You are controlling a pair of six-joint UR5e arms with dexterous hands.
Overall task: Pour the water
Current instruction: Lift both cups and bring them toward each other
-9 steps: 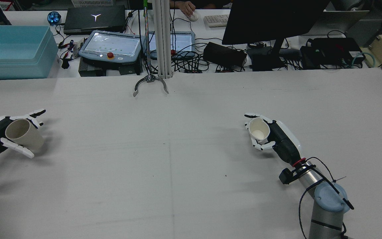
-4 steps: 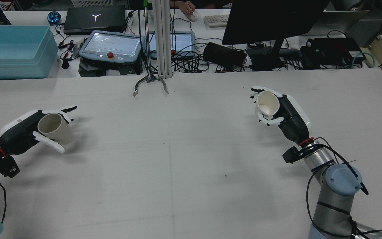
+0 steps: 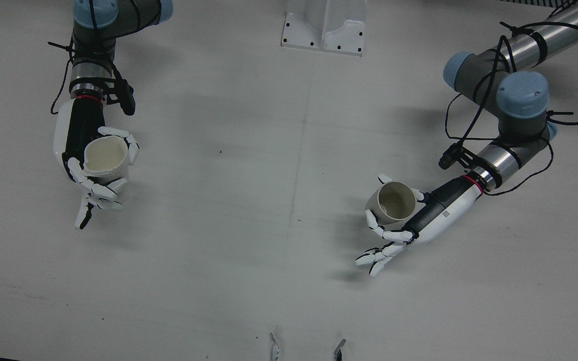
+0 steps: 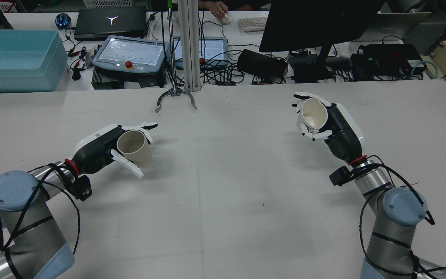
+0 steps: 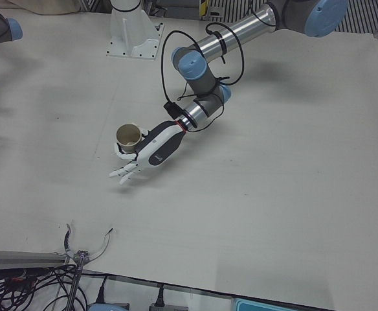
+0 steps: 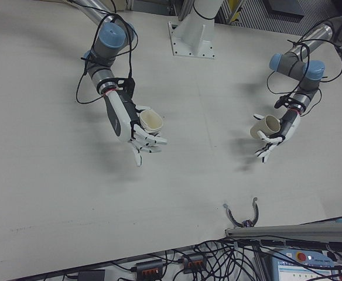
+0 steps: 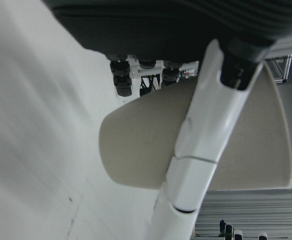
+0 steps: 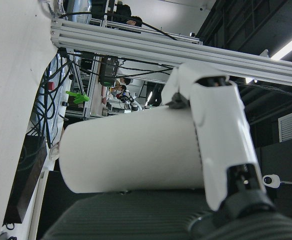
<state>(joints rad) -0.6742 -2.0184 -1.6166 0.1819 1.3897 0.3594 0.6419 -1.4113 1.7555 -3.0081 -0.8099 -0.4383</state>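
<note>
Holding is done on both sides: the left hand (image 4: 103, 149) has its fingers wrapped round a beige paper cup (image 4: 134, 148), and the right hand (image 4: 333, 126) clasps a white paper cup (image 4: 313, 113). Both cups hang above the table (image 4: 223, 186), well apart across the central mast (image 4: 189, 46). Bringing them together and tipping one into the other appears left to do.

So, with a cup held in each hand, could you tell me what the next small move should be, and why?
Probably bring the two cups closer together above the table. The left hand grips a beige cup and the right hand a white cup, both upright but far apart, so neither mouth is yet beside the other for pouring.
</note>
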